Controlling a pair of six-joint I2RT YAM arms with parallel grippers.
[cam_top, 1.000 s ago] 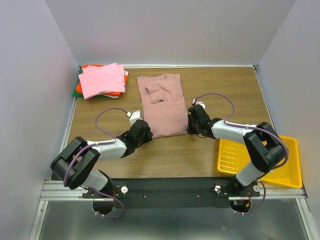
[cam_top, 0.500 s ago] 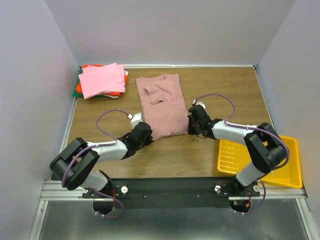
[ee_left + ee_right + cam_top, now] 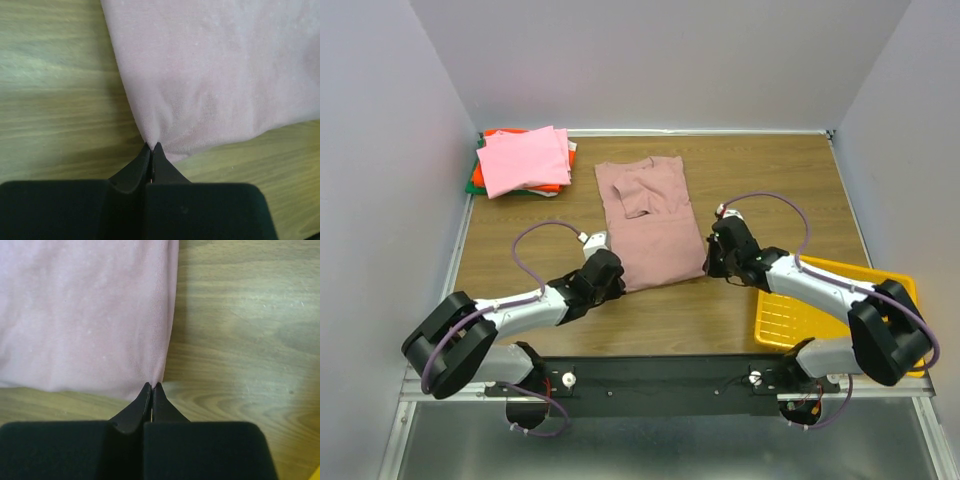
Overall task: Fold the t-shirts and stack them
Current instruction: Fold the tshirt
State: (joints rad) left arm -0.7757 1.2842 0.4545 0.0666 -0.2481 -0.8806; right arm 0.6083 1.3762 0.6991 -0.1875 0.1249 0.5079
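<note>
grippers [image 3: 152, 146] [image 3: 151, 385], two, pinch one mauve t-shirt [image 3: 655, 225]; three tees [image 3: 525, 160] stacked.

A brown wood-grain table [image 3: 520, 215] carried everything. Near its middle lay a mauve-pink t-shirt [image 3: 655, 225], folded into a narrow oblong with its collar end toward the far edge and a sleeve turned in across its upper part. Its near hem ran slightly askew, and both near corners were drawn to small points against the wood. In the far left corner sat a stack of folded t-shirts [image 3: 523, 160]: a bright pink one [image 3: 525, 155] on top, an orange-red one [image 3: 498, 133] showing beneath it and a green one [image 3: 475, 185] at the bottom. A yellow plastic tray [image 3: 780, 318] rested at the near right corner, its outer side reaching past the table's right edge.
</note>
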